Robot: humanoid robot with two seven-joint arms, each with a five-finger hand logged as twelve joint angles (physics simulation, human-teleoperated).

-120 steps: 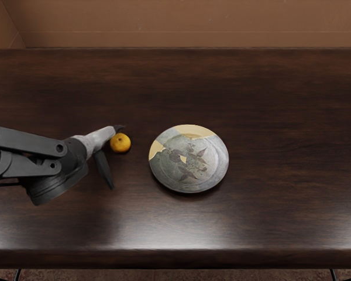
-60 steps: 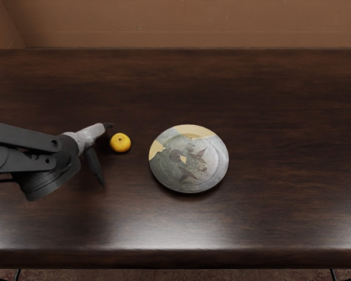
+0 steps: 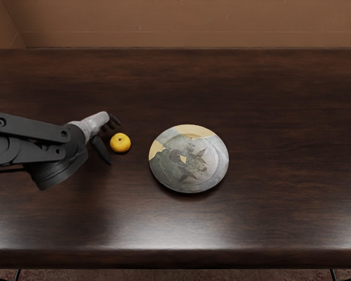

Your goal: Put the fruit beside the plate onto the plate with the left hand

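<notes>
on the dark table (image 3: 251, 222) below a tan wall (image 3: 193, 23), the left hand (image 3: 102, 136) spreads empty beside the fruit (image 3: 120, 142).

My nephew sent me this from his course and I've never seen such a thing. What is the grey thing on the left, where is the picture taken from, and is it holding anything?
This is a simulator's render, not a photo. It is seen from the robot's head, looking down at a slant on a dark wooden table. The grey thing is the robot's left arm, ending in its five-fingered left hand. Its fingers are spread and hold nothing. Just right of it a small orange fruit lies on the table, beside the round patterned plate, not on it. The right arm is out of view.
</notes>
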